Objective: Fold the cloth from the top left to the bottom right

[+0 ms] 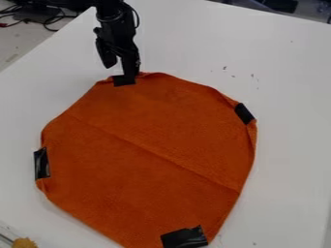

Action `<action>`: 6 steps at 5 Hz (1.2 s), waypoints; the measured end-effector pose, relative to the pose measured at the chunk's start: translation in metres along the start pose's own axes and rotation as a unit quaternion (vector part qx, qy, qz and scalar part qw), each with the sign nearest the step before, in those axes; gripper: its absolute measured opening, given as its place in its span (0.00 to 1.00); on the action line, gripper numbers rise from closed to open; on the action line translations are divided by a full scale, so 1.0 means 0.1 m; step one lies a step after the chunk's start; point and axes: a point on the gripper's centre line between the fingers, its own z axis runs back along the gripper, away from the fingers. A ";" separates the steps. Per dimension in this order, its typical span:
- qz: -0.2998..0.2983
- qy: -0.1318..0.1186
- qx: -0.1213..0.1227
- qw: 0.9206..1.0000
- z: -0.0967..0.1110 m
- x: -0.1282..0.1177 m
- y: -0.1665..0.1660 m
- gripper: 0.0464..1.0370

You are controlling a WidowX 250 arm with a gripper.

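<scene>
One white, smooth tabletop (291,72) lies under an orange, soft fabric cloth (142,160), roughly rounded, spread across the middle and bottom, with a diagonal crease. At its top edge hangs the black, angular robot gripper (129,75); how far its jaws stand open, or whether they hold cloth, I cannot tell. Four black, roughly rectangular tape patches (184,237) mark the cloth's edges: top, right, left, bottom.

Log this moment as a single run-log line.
Gripper: at upper edge of orange cloth, by black patch | Cloth: spread mostly flat, slanting crease across | Fold to bottom right: not yet made
</scene>
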 end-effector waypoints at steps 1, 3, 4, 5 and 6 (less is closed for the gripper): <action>0.000 0.004 -0.004 1.000 -0.08 0.00 0.00 0.96; 0.019 0.010 -0.005 1.000 -0.18 -0.03 -0.01 0.93; 0.014 0.006 0.003 1.000 -0.19 -0.02 -0.03 0.66; 0.015 0.005 0.001 1.000 -0.20 -0.03 -0.05 0.38; 0.005 0.010 0.011 1.000 -0.17 -0.02 -0.09 0.19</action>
